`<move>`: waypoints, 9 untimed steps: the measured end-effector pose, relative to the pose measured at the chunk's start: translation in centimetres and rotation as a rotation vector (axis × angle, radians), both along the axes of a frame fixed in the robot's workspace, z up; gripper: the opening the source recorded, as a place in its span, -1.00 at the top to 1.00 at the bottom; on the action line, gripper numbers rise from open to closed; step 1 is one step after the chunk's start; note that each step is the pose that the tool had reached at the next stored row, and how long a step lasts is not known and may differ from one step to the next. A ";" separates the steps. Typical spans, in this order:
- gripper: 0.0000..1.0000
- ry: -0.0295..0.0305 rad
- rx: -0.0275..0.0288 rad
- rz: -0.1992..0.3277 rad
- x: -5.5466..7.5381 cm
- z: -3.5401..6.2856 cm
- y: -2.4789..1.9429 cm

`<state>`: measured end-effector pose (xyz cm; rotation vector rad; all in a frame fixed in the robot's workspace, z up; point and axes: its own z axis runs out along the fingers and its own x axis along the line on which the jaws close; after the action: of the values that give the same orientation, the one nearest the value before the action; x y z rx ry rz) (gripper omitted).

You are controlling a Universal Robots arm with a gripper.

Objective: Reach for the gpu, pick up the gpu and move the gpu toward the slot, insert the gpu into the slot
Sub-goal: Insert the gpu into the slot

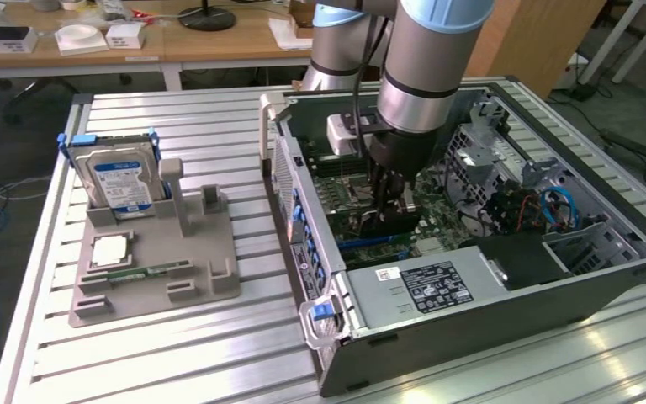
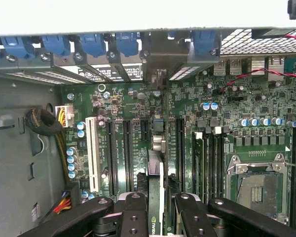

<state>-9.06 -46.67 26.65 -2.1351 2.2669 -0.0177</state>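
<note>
My gripper (image 1: 389,202) reaches down inside the open computer case (image 1: 335,328), low over the green motherboard (image 1: 441,215). In the wrist view its black fingers (image 2: 133,210) are shut on the gpu (image 2: 157,170), a thin card seen edge-on. The card runs from between the fingers to its pale metal bracket (image 2: 159,79) at the case's rear wall. It stands upright between the long black slots (image 2: 128,158) of the motherboard (image 2: 222,113). The slot directly under it is hidden by the card. I cannot tell whether its lower edge is seated.
The CPU socket (image 2: 256,182) and memory slots (image 2: 209,163) lie beside the card. A power supply (image 1: 436,286) fills the near end of the case. Outside, a grey fixture (image 1: 155,269) holds a blue-labelled hard drive (image 1: 121,181) and a green memory stick (image 1: 144,272).
</note>
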 end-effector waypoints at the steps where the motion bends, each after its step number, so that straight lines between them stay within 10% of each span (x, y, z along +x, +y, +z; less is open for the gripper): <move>1: 0.47 0.0000 0.0000 0.000 0.0 0.00 0.00; 9: 0.47 0.0007 -0.0001 0.000 0.4 -0.08 -0.01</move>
<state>-8.64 -46.69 26.57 -2.1355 2.2673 -0.0170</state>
